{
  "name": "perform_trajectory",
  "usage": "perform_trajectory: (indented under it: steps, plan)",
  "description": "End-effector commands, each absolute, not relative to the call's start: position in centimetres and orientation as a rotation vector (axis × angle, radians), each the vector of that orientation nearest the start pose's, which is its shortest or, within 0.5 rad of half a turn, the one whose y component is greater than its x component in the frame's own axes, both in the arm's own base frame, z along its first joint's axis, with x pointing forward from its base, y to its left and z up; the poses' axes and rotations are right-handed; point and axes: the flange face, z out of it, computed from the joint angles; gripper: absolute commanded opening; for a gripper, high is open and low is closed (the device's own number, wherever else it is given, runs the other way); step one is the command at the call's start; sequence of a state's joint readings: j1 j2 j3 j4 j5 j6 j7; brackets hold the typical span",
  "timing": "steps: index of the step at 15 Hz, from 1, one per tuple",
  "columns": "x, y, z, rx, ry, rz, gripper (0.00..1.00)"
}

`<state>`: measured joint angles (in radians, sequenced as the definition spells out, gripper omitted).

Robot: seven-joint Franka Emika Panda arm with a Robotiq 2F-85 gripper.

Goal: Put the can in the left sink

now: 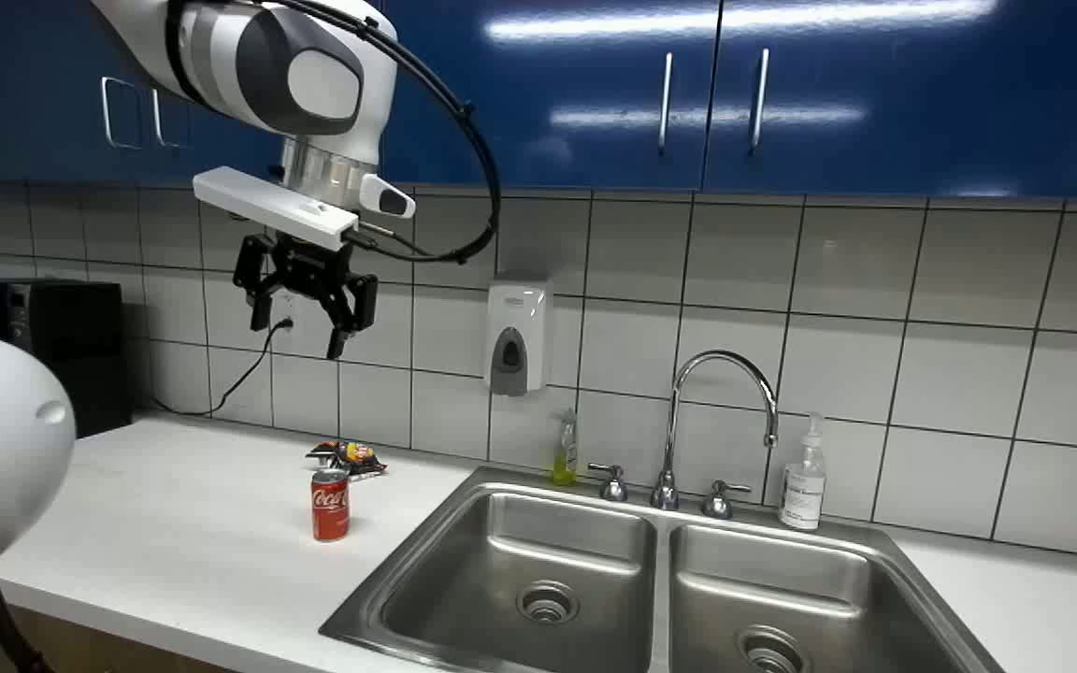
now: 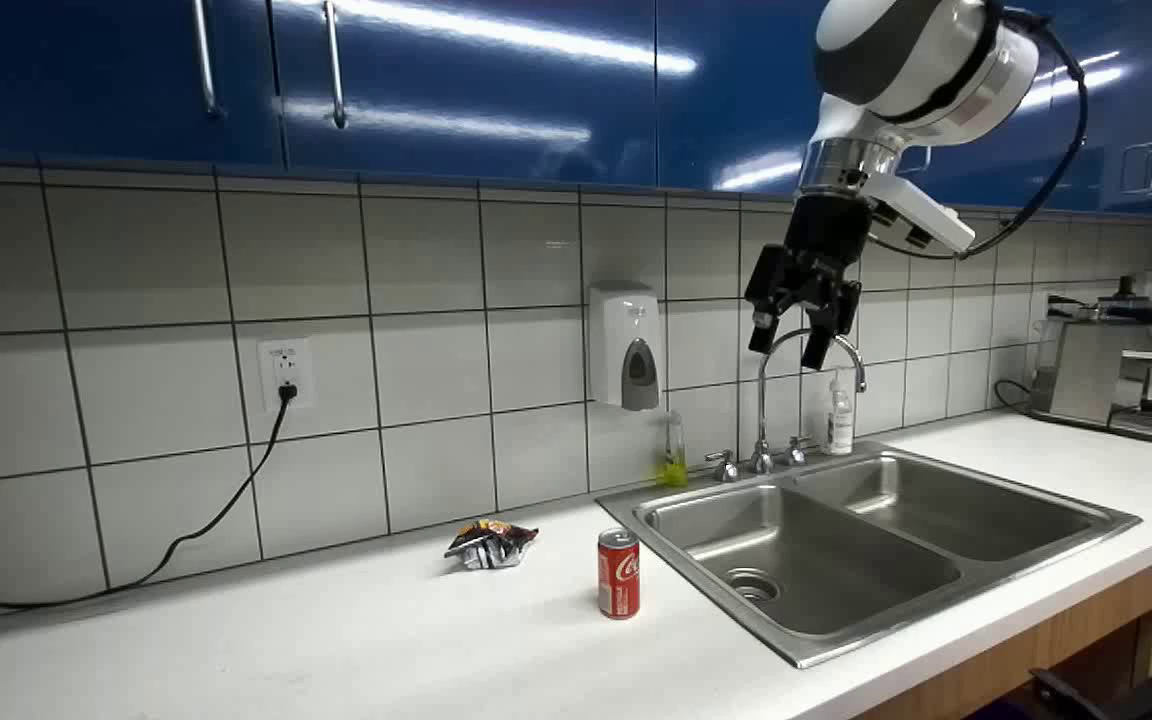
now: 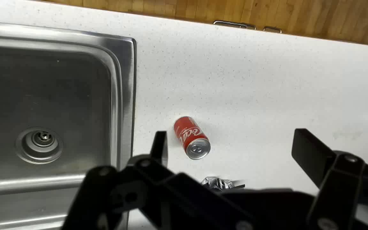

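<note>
None of the task looks done: the can (image 1: pixel 330 506) stands upright on the counter (image 1: pixel 174 523), beside the left sink (image 1: pixel 464 589). The gripper (image 1: pixel 299 330) hangs high, spread wide and empty; its alignment over the can is hard to judge. Grasp, carry and release remain.

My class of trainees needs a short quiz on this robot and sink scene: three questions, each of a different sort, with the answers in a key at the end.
1. Multiple choice. How does the can rest on the counter?
A) on its side
B) upright
C) upside down

2. True or false. The end effector hangs open, higher than the can and not touching it.

3. Short answer. Which basin is nearer to the can?

Key: 1. B, with its silvery top and tab facing up; 2. True; 3. The left sink.
</note>
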<state>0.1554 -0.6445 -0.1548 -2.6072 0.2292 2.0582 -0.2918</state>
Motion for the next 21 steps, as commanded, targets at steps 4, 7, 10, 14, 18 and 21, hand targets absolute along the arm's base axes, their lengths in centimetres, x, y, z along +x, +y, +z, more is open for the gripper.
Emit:
perform_trajectory:
  steps: [4,7,10,14,18,21]
  plan:
    - [36.2,1.1,46.6,-2.833,-0.312,-0.173,1.0]
    - [37.1,1.6,45.0,-2.84,-0.326,-0.17,1.0]
    - [37.8,2.2,42.7,-2.868,-0.331,-0.164,1.0]
    - [38.6,3.2,39.2,-2.902,-0.342,-0.158,1.0]
    - [39.3,5.0,36.1,-2.922,-0.384,-0.137,1.0]
    - [40.1,6.9,34.4,-2.932,-0.444,-0.133,1.0]
